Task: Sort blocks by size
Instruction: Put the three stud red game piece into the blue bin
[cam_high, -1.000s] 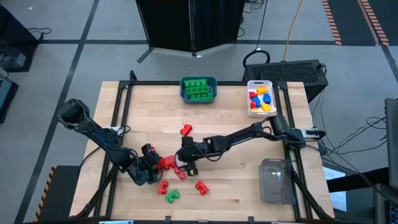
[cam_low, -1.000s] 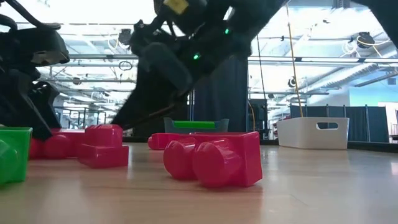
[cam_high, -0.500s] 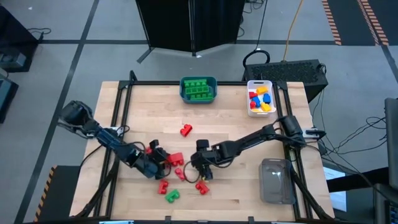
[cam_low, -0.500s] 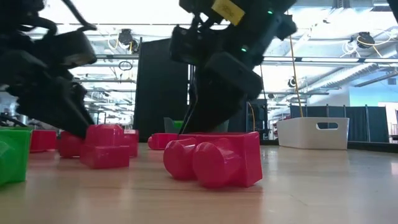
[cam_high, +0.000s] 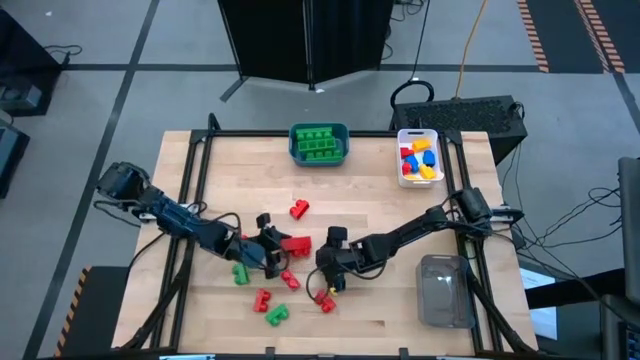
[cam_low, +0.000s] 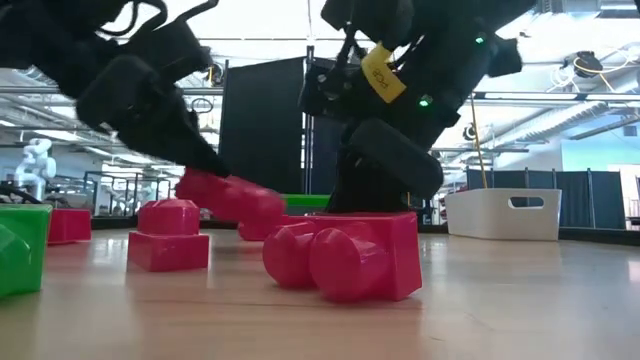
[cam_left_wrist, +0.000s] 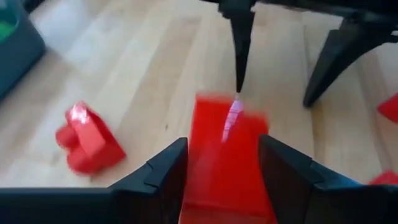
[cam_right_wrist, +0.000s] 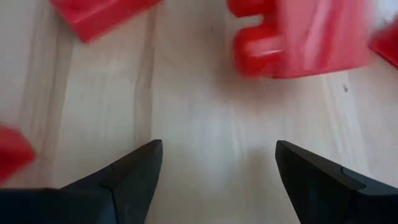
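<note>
Fingers of the left gripper (cam_left_wrist: 221, 180) clamp a red block (cam_left_wrist: 225, 155), while the right gripper (cam_right_wrist: 214, 174), spread empty, faces another red block (cam_right_wrist: 305, 34) straight ahead, nearer it.

The wooden table (cam_high: 240, 180) bears scattered blocks (cam_high: 300, 209) and 3 bins (cam_high: 319, 143).

- A red brick (cam_high: 296, 243) hung tilted above the table, clamped between dark fingers.
- Loose red bricks (cam_high: 323, 301) and two green ones (cam_high: 276, 316) lay scattered near the front.
- One red brick (cam_high: 299, 209) lay apart, mid-table.
</note>
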